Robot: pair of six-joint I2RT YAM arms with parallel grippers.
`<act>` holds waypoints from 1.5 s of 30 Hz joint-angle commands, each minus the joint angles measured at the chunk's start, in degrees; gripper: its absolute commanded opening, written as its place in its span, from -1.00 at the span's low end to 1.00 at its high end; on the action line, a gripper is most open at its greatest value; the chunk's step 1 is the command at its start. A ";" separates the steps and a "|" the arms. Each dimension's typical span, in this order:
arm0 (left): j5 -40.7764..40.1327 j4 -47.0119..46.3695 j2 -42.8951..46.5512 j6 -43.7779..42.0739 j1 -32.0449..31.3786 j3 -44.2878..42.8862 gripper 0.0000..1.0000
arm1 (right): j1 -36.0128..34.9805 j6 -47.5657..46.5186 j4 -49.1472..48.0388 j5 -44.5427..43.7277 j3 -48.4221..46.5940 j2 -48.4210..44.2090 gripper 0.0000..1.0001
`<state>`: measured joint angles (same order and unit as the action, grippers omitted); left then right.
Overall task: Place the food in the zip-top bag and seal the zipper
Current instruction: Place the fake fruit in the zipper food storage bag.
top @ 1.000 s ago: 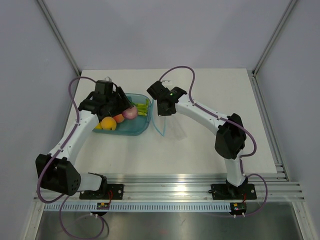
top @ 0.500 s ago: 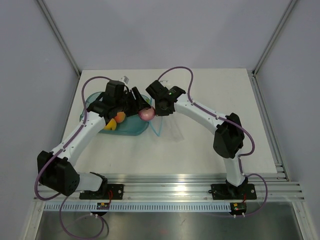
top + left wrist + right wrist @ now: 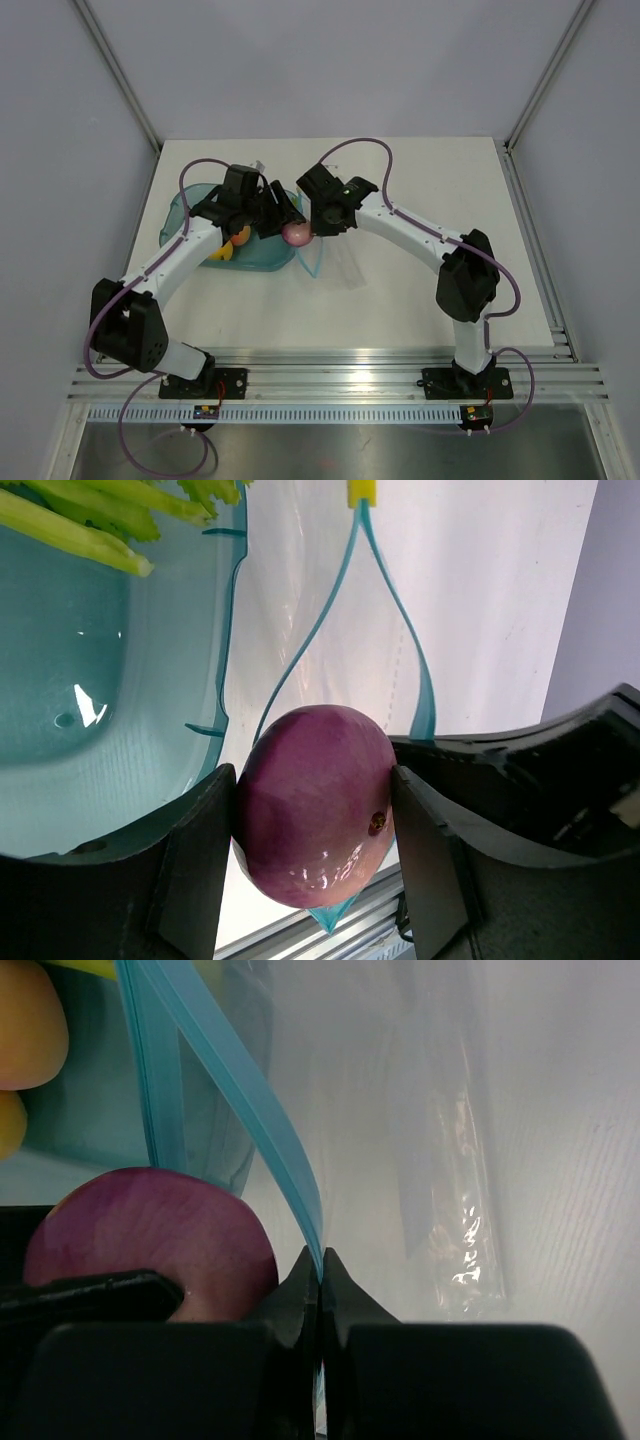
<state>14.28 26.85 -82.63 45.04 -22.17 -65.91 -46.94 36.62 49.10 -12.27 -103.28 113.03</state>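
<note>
My left gripper (image 3: 315, 815) is shut on a round pink-purple food piece (image 3: 315, 820), also seen in the top view (image 3: 295, 233). It hangs at the mouth of the clear zip-top bag (image 3: 340, 262), where the two light-blue zipper strips (image 3: 400, 610) gape apart. My right gripper (image 3: 321, 1260) is shut on one zipper strip (image 3: 270, 1150) and holds that edge up beside the purple piece (image 3: 150, 1240). More food lies in the teal tray (image 3: 185, 205): an orange piece (image 3: 238, 236), a yellow piece (image 3: 220, 252) and green stalks (image 3: 90, 530).
The teal tray's rim (image 3: 232, 630) lies just left of the bag's mouth. The clear bag body (image 3: 450, 1160) spreads over the white table (image 3: 430, 180) to the right. Grey walls close in the table's left, far and right sides.
My left gripper has carried the purple piece to the right, from over the tray to the bag's mouth. The right gripper has kept its hold on the zipper strip and barely moved.
</note>
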 commanded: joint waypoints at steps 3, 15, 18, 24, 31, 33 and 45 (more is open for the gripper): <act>-0.66 -1.89 -0.60 0.14 -0.15 -0.27 -0.58 | -0.70 1.08 -2.96 2.16 0.98 -5.36 -1.00; -6.63 1.89 -3.76 -0.12 -3.31 -4.74 -0.19 | -0.70 1.96 -5.77 6.91 1.07 -5.72 -1.00; -5.85 2.68 -4.21 -0.83 -3.67 -5.28 0.31 | -0.70 1.79 -5.60 6.04 1.68 -6.07 -1.00; -2.69 5.22 -0.26 -5.74 -3.67 -8.26 0.68 | -0.61 1.70 -4.54 3.31 3.35 -6.60 -1.00; -2.15 15.93 6.42 -15.41 -1.48 -13.98 0.93 | 0.00 1.87 -4.54 0.94 5.72 -8.62 -1.00; -2.59 17.09 8.79 -16.47 1.15 -12.15 0.77 | 0.18 1.79 -4.19 -0.29 6.16 -9.67 -1.00; -22.19 20.70 5.73 -16.82 18.65 -2.74 0.81 | 0.44 1.70 -5.60 0.76 8.89 -12.48 -1.00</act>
<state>0.05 46.96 -74.00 29.52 -6.57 -70.52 -46.81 37.85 44.93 -10.92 -94.74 103.28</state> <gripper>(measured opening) 0.894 0.012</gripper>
